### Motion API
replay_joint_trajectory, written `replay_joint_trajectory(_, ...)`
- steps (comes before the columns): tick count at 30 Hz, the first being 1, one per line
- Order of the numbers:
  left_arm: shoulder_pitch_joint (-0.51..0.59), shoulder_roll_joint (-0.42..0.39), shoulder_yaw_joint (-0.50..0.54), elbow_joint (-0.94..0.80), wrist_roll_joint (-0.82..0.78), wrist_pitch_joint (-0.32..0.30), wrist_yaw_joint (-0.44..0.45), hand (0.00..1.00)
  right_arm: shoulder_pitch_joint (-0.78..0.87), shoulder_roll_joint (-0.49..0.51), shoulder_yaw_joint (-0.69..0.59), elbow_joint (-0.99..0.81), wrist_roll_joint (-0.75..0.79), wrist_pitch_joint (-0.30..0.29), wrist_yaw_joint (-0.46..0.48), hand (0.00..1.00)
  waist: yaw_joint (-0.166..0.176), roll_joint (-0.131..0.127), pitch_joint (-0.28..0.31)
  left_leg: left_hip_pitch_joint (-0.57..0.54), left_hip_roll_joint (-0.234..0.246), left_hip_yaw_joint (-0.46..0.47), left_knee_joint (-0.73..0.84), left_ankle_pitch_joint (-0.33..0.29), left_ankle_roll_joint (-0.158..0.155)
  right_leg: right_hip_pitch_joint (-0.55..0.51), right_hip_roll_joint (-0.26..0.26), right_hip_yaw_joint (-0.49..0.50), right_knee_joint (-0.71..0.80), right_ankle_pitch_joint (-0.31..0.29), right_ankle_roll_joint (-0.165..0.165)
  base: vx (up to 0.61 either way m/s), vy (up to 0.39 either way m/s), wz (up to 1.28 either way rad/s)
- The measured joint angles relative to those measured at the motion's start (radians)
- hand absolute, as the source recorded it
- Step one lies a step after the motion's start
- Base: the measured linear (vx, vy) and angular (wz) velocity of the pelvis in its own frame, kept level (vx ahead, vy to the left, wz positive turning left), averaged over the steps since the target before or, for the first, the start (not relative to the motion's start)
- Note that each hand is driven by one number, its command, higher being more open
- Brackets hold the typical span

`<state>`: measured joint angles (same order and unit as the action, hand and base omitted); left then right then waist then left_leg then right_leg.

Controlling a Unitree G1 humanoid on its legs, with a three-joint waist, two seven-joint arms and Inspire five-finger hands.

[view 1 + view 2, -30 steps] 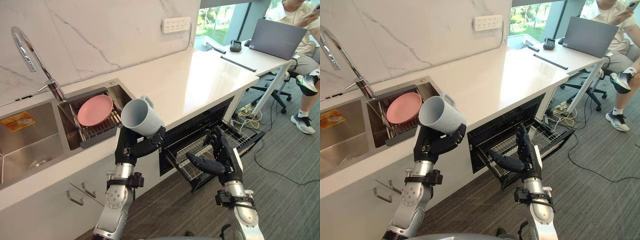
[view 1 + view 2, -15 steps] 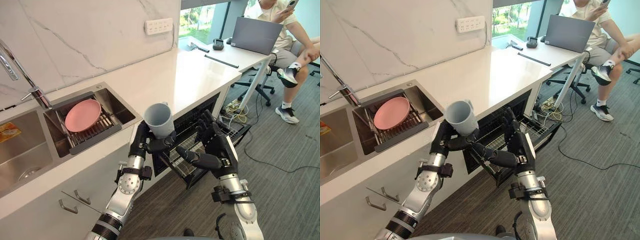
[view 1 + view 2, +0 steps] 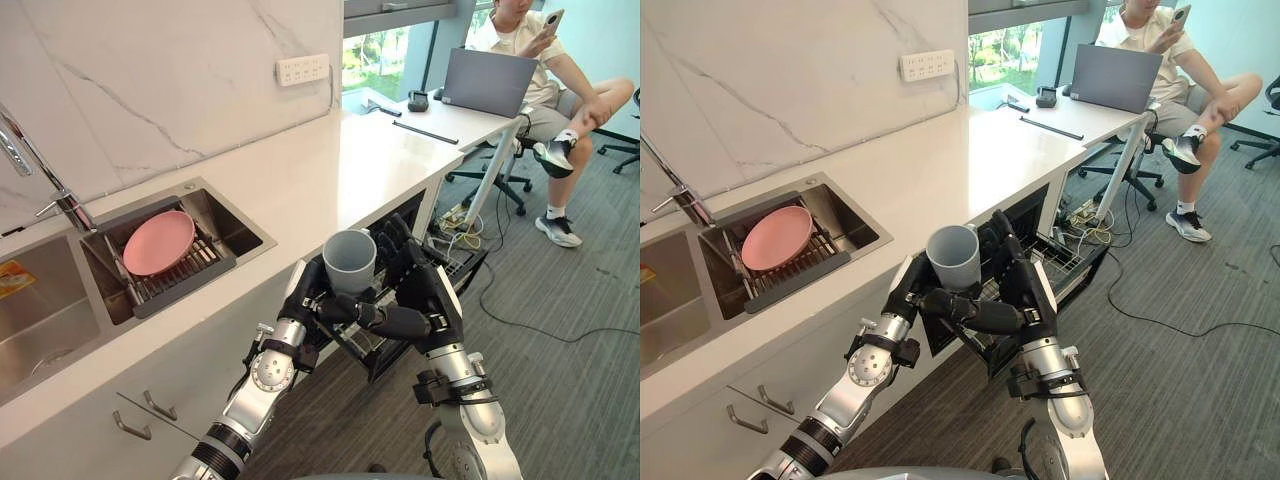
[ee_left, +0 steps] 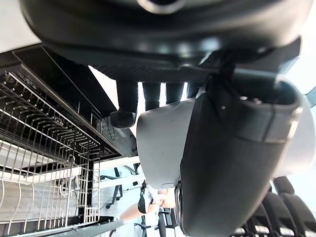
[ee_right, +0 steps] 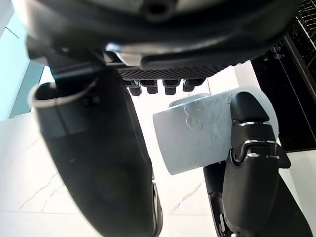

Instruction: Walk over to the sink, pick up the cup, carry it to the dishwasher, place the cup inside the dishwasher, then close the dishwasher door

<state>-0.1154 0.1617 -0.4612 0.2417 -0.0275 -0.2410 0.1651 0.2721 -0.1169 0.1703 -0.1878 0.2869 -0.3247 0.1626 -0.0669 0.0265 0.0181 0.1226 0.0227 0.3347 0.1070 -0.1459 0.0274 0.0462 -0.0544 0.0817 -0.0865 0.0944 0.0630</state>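
A: Where's the cup?
B: The grey cup (image 3: 350,262) is in the left hand (image 3: 312,300). It's upright, mouth up, in the air just off the edge of the white counter (image 3: 330,175) and above the front of the open dishwasher (image 3: 408,212).
A: Grip?
B: In the left wrist view the thumb (image 4: 232,163) is wrapped across the cup wall, with the fingers (image 4: 127,106) on the far side.
A: Right hand?
B: The right hand (image 3: 425,295) is just beside the cup, fingers straight and spread. Its thumb reaches under the cup toward the left hand. It holds nothing, and I can't tell if it touches the cup.
A: Dishwasher state?
B: The wire rack (image 3: 1065,255) is slid out, below both hands.
A: Anything else?
B: A pink plate (image 3: 158,242) lies on a drain rack (image 3: 185,275) in the sink (image 3: 235,225), well apart from the cup. A person (image 3: 540,60) sits at the far desk with a laptop (image 3: 488,80).
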Motion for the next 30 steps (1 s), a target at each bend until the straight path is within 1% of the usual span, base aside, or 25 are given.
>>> replay_joint_trajectory(9, 0.0, -0.003, -0.001, -0.056, 0.058, 0.0, -0.041, 0.0, 0.0, -0.001, 0.0, 0.005, -0.046, 0.0, -0.065, 1.0, 0.002, -0.002, -0.002, 0.0, -0.002, -0.001, 0.0, 0.0, 0.0, 0.0, -0.003, -0.002, 0.0, -0.004, -0.004, 0.0, 0.0, 0.0)
replay_joint_trajectory(13, 0.0, -0.003, -0.018, -0.093, 0.088, 0.0, -0.042, 0.0, 0.001, 0.0, 0.005, 0.029, -0.085, 0.015, -0.135, 1.0, 0.007, -0.005, -0.004, 0.0, -0.002, -0.001, -0.001, 0.0, 0.0, 0.0, -0.004, -0.003, 0.0, -0.004, -0.004, 0.0, 0.0, 0.0)
replay_joint_trajectory(17, 0.0, -0.005, -0.025, -0.096, 0.097, 0.0, -0.059, 0.0, 0.001, 0.001, 0.007, 0.034, -0.105, 0.026, -0.188, 1.0, 0.009, -0.006, -0.004, 0.0, -0.002, -0.002, -0.001, 0.0, 0.0, 0.0, -0.004, -0.003, 0.0, -0.006, -0.002, 0.0, 0.0, 0.0)
replay_joint_trajectory(22, 0.002, -0.005, -0.026, -0.101, 0.095, 0.003, -0.073, 0.0, 0.001, 0.004, 0.011, 0.036, -0.115, 0.028, -0.219, 1.0, 0.011, -0.011, -0.003, 0.0, -0.001, -0.002, -0.001, 0.0, 0.0, 0.0, -0.004, -0.004, 0.0, -0.006, -0.002, 0.0, 0.0, 0.0)
replay_joint_trajectory(26, 0.022, -0.004, -0.038, -0.134, 0.046, 0.006, -0.091, 0.0, 0.001, 0.007, 0.015, 0.036, -0.114, 0.028, -0.23, 1.0, 0.019, -0.022, -0.006, 0.0, -0.001, -0.002, -0.001, 0.0, 0.0, 0.0, -0.004, -0.004, 0.0, -0.007, -0.001, 0.0, 0.0, 0.0)
replay_joint_trajectory(27, 0.026, -0.004, -0.042, -0.134, 0.043, 0.006, -0.098, 0.0, 0.001, 0.01, 0.015, 0.036, -0.114, 0.028, -0.232, 0.0, 0.022, -0.025, -0.007, 0.0, -0.001, -0.002, -0.001, 0.0, 0.0, 0.0, -0.004, -0.004, 0.001, -0.007, -0.001, 0.0, 0.0, 0.0)
replay_joint_trajectory(30, 0.031, -0.004, -0.06, -0.134, 0.025, 0.01, -0.107, 0.0, 0.001, 0.015, 0.02, 0.036, -0.114, 0.028, -0.241, 0.0, 0.025, -0.033, -0.005, 0.0, -0.002, -0.003, -0.001, 0.0, 0.0, 0.0, -0.005, -0.005, 0.002, -0.007, -0.001, 0.0, 0.0, 0.0)
